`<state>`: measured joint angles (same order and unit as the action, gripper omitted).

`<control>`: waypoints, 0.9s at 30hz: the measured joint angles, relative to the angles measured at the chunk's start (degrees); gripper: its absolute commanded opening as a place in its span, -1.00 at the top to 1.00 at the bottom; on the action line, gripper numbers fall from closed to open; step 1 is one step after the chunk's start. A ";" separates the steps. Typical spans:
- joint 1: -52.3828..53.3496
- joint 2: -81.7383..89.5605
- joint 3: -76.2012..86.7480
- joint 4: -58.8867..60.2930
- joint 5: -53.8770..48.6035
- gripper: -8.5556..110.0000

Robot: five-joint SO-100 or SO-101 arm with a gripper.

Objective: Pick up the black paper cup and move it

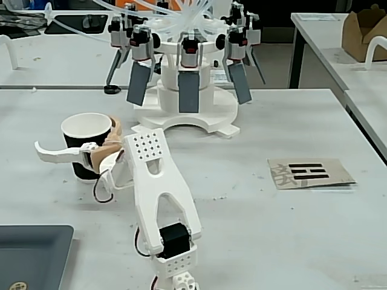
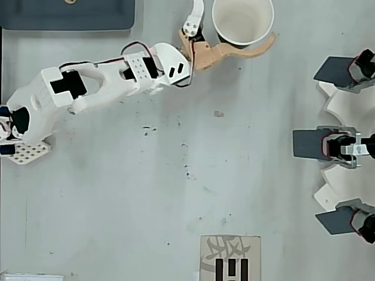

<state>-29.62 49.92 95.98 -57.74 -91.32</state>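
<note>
Gripper (image 2: 231, 26): wide open, one finger each side of the black paper cup (image 2: 242, 22).
Next: you squeeze gently, then lift.

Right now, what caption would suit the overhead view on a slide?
White arm's open end effector straddling an upright black paper cup on a grey table.

Two cameras watched one table.
The fixed view sat low behind the arm (image 1: 160, 199), looking across; the overhead view looked straight down; both showed the arm (image 2: 99, 85).
</note>
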 measured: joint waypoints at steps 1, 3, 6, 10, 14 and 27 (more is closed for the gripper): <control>0.00 0.00 0.00 0.00 0.00 0.08; 0.00 0.00 0.00 0.00 0.00 0.13; 0.00 -0.53 0.00 0.00 0.00 0.19; 0.00 -0.62 0.00 0.00 0.00 0.24; 0.00 -0.62 0.00 0.00 0.00 0.29; 0.00 -0.62 0.00 0.00 0.09 0.47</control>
<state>-29.62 49.31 95.98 -57.74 -91.23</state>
